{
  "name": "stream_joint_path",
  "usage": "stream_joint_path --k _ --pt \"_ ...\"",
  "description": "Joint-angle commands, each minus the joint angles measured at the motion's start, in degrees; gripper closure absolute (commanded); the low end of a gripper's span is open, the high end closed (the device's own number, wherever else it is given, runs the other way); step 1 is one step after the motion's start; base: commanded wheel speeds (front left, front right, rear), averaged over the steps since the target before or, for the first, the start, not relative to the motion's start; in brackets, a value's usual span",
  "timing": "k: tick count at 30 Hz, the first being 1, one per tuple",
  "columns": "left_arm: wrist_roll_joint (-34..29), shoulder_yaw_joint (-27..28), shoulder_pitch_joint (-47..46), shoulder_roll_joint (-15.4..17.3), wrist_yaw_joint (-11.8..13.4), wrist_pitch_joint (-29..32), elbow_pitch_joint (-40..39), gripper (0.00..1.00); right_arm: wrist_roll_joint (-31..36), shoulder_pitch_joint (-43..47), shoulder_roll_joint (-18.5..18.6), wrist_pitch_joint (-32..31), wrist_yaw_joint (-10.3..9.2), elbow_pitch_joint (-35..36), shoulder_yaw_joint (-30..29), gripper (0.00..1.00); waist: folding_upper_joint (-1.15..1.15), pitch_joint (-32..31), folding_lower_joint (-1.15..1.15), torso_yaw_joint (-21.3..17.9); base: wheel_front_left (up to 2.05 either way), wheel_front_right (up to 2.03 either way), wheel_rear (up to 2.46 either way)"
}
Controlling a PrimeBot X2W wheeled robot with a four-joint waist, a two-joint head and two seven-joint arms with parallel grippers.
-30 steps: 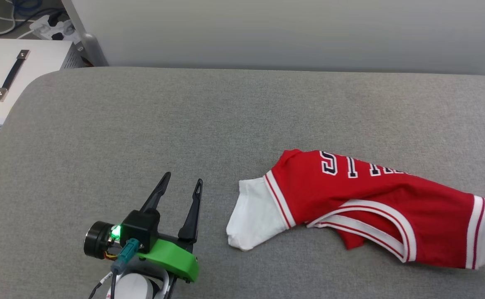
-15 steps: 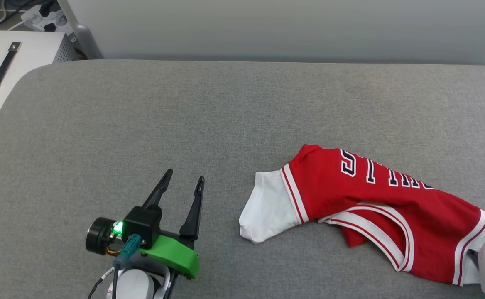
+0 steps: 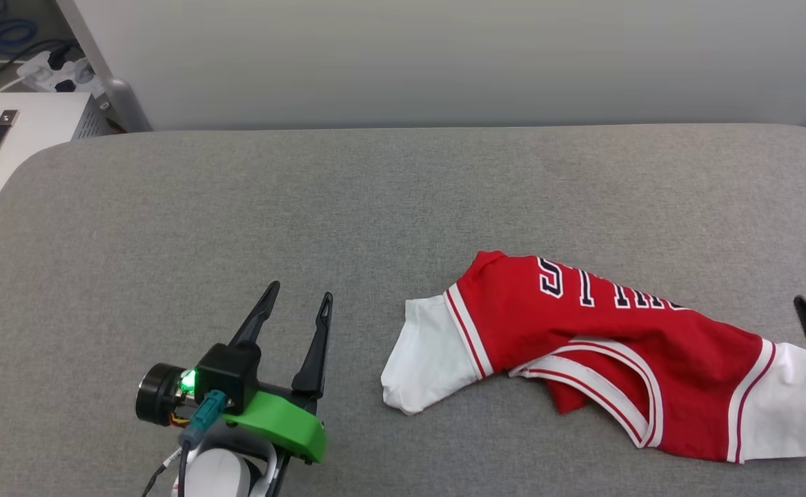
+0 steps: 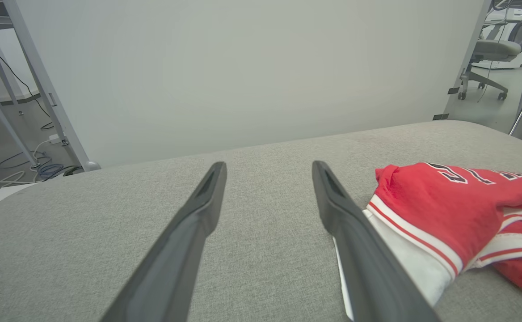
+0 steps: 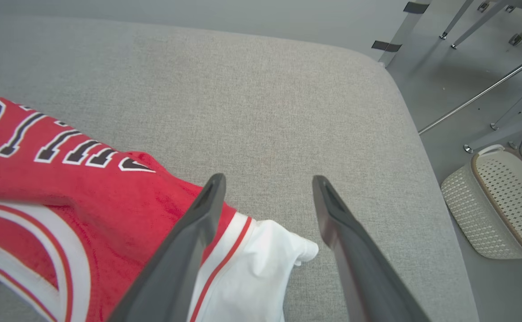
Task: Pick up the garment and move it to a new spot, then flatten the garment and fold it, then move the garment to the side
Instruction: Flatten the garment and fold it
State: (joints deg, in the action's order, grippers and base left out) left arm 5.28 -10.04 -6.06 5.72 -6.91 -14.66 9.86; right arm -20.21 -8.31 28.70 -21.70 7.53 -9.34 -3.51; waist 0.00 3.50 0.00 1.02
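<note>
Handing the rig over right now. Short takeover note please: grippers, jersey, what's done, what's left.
Left gripper: open, empty, over bare grey tabletop, to the left of the red jersey.
Right gripper: open, fingers above the jersey's white sleeve at its right end, not gripping it.
Jersey: bunched on the right half of the tabletop, lettering partly hidden.
Done: jersey is down, held by neither gripper.
Left: flatten, fold, move aside.

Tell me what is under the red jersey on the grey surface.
The garment lies on the grey padded surface, which shows all around it. It is bunched over itself, so its lower layers and the patch beneath are hidden.
</note>
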Motion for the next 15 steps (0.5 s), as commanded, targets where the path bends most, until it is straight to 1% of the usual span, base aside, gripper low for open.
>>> stream_joint_path --k 1,5,6,8,11,14,15 --pt "0.5 0.4 0.5 0.0 -0.4 -0.3 -0.5 0.00 1.1 0.7 -0.9 3.1 -0.04 2.1 -1.0 0.00 0.00 -0.4 0.00 -0.6 0.00 0.00 0.00" --pt "1.6 0.8 1.3 -0.3 -0.4 -0.3 -1.1 0.00 2.8 3.7 -5.4 9.2 -0.04 6.5 -3.5 0.00 0.00 -0.5 0.00 -1.5 0.00 0.00 0.00" --pt "2.7 1.1 2.2 -0.5 -0.4 -0.3 -1.2 0.00 4.5 5.5 -9.4 15.1 -0.04 9.2 -5.7 0.00 0.00 -0.4 0.00 -1.9 0.00 0.00 0.00" --pt "2.7 0.9 2.5 -0.3 -0.5 -0.3 -0.9 0.00 4.8 6.9 -12.6 18.0 -0.04 10.1 -6.6 0.00 0.00 -0.1 0.00 -2.2 0.00 0.00 0.00" --pt "3.3 0.4 2.8 -0.2 -0.5 -0.3 -0.7 0.00 6.0 8.5 -15.7 21.1 -0.04 11.3 -7.3 0.00 0.00 0.1 0.00 -2.5 0.00 0.00 0.00" --pt "9.7 -2.1 2.6 -0.8 -0.5 -0.2 -0.4 0.00 6.9 9.5 -17.8 22.8 -0.04 12.3 -8.1 0.00 0.00 0.3 0.00 -2.9 0.00 0.00 0.00" --pt "10.6 -3.2 2.2 -0.3 -0.6 0.2 -0.6 0.00 6.9 9.6 -18.0 23.0 -0.04 12.5 -8.1 0.00 0.00 0.4 0.00 -3.0 0.00 0.00 0.00"
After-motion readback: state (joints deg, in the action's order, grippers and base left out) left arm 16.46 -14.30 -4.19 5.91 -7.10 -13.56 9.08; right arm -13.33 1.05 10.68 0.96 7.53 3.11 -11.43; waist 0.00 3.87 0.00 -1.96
